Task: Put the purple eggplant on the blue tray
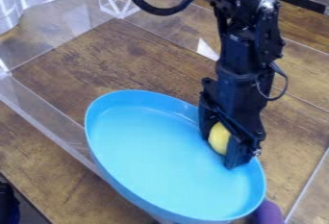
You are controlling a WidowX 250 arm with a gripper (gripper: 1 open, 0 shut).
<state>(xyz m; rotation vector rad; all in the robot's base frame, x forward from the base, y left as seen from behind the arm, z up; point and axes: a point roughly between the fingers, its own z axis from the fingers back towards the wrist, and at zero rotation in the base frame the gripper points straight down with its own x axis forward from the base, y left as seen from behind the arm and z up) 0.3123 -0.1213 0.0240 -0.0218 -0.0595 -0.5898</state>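
The blue tray (154,156) is a large bright blue oval dish on the wooden table, low in the view. My gripper (226,143) hangs over its right side, shut on a yellow lemon-like ball (222,137) that sits just above the tray floor. The purple eggplant (271,213) shows only as a small rounded purple tip at the bottom edge, right of the tray and outside it, below the gripper.
A clear plastic wall (45,50) runs along the left and back of the wooden table (141,60). The black arm (244,36) comes down from the top right. White mesh shows at the top left.
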